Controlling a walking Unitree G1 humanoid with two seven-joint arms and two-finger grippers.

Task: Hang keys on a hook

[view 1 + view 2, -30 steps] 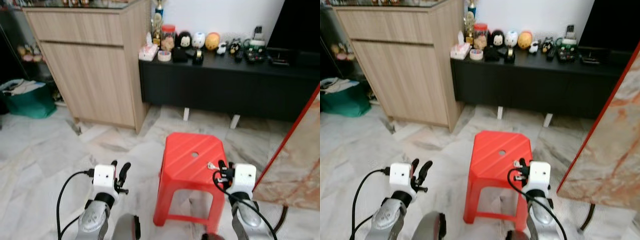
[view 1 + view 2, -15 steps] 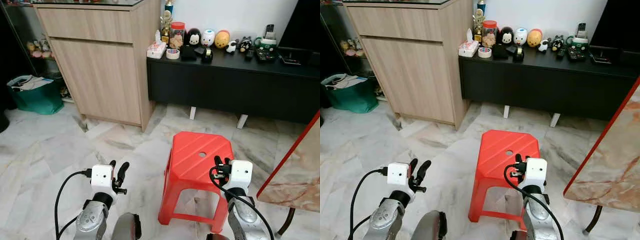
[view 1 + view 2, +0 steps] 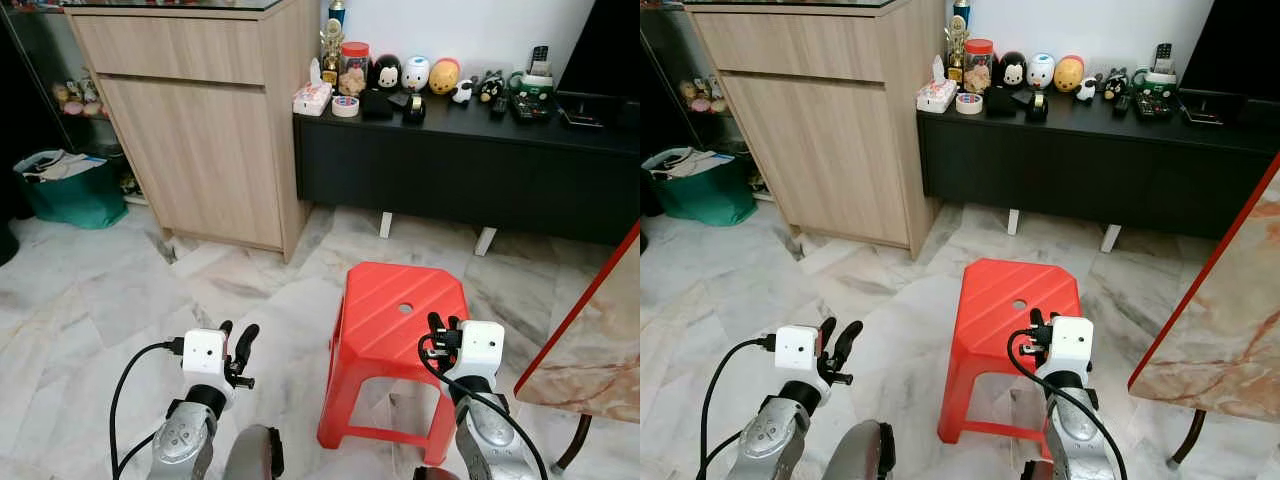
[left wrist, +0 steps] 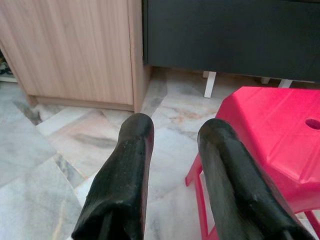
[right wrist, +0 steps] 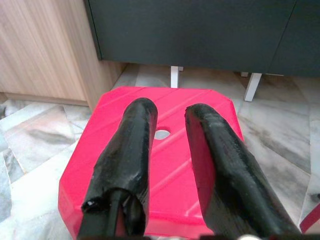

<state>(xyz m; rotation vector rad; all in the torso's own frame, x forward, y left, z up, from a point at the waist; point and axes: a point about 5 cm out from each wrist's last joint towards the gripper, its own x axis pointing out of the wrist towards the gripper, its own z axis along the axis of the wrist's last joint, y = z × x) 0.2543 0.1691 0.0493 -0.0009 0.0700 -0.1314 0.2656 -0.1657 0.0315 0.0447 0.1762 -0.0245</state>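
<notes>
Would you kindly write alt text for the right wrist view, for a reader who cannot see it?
The right gripper, its two black fingers apart with nothing between them, points over a red plastic stool with a round hole in its seat. Behind the stool stand a black low cabinet on white feet and a light wooden cabinet, on a marble-patterned floor.

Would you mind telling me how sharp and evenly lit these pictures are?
Eye views: sharp and evenly lit, soft glare on the marble floor, dim far-left corner by the green bag. Left wrist view: floor and wood cabinet crisp, near fingers slightly soft. Right wrist view: red stool clear, black fingers blurred at close range.
</notes>
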